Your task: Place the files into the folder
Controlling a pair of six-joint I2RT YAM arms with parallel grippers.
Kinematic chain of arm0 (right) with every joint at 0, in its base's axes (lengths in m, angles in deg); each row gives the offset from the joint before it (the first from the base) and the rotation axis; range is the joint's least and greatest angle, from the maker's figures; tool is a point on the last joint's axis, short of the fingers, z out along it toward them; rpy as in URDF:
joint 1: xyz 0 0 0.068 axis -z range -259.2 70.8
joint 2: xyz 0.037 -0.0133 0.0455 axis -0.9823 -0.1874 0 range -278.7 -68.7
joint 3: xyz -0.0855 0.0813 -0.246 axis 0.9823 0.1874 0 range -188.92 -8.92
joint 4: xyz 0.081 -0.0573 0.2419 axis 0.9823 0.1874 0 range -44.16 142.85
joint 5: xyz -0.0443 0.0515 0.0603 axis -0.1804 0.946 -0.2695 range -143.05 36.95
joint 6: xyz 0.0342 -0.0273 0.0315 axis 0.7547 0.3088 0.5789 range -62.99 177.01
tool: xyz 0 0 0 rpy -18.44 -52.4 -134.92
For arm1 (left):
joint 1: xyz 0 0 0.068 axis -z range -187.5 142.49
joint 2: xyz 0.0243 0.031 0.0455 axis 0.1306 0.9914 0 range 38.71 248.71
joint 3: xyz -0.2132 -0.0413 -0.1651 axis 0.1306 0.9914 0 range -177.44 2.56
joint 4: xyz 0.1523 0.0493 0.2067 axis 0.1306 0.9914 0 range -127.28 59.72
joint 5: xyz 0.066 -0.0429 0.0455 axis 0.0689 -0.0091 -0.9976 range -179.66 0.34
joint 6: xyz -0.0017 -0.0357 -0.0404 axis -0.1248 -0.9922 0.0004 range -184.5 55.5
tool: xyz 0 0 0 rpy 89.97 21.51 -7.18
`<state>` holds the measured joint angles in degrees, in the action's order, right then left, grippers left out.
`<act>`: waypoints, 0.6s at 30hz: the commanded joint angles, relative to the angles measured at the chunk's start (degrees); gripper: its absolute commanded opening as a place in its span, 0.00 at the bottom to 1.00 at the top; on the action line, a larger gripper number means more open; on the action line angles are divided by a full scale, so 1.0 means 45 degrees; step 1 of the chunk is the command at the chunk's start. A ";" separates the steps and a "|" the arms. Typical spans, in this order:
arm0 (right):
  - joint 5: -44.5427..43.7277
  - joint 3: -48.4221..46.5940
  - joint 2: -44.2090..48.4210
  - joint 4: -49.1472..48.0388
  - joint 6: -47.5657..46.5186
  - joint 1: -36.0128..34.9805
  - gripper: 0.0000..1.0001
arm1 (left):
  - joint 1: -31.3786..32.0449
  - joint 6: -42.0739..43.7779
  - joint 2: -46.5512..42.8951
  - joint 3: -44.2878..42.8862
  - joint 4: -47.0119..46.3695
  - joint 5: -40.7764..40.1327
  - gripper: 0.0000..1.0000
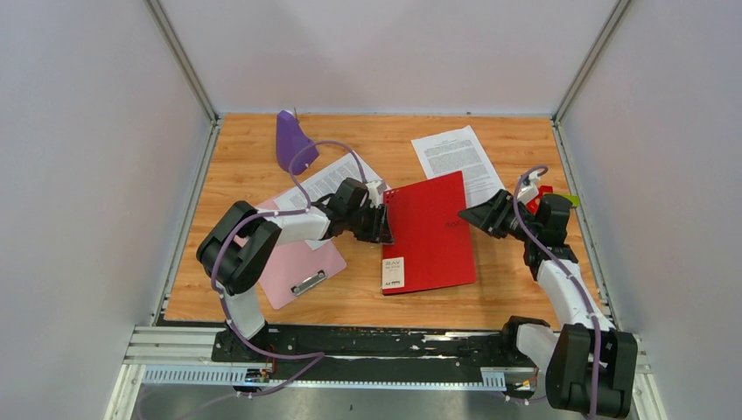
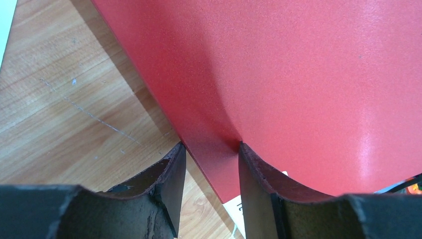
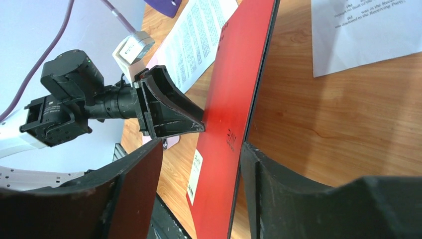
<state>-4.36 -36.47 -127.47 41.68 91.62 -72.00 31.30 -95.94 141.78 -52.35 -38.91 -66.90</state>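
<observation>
The folder lies red cover up mid-surface. Well to its left sits a pink clipboard. One of the files lies just off the folder's far left corner, partly under the left arm. The left end effector meets the folder's left edge, jaws apart with that edge between them. The second sheet lies at the folder's far right corner. The right end effector is at the folder's right edge, jaws closing with that edge between them.
</observation>
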 commanded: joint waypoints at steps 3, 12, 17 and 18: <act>0.2536 -0.0498 0.0120 -0.0404 0.0641 -0.1258 0.55 | 0.0537 -0.0299 0.0570 -0.0564 -0.1008 0.1970 0.49; 0.1502 -0.1263 -0.0311 0.2545 -0.1014 -0.1533 0.58 | 0.0536 -0.0107 0.0485 -0.0452 -0.1188 0.2510 0.56; 0.1447 -0.1185 -0.0736 0.2598 -0.1108 -0.1535 0.55 | 0.0546 -0.0050 0.0319 -0.0453 -0.1170 0.2621 0.58; 0.1554 -0.1141 -0.0746 0.2428 -0.1004 -0.1526 0.54 | 0.0538 0.0016 0.0285 -0.0443 -0.1121 0.2586 0.58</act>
<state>-0.04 -41.65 -130.61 51.87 88.39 -78.64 33.36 -96.58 143.35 -52.97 -41.29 -58.20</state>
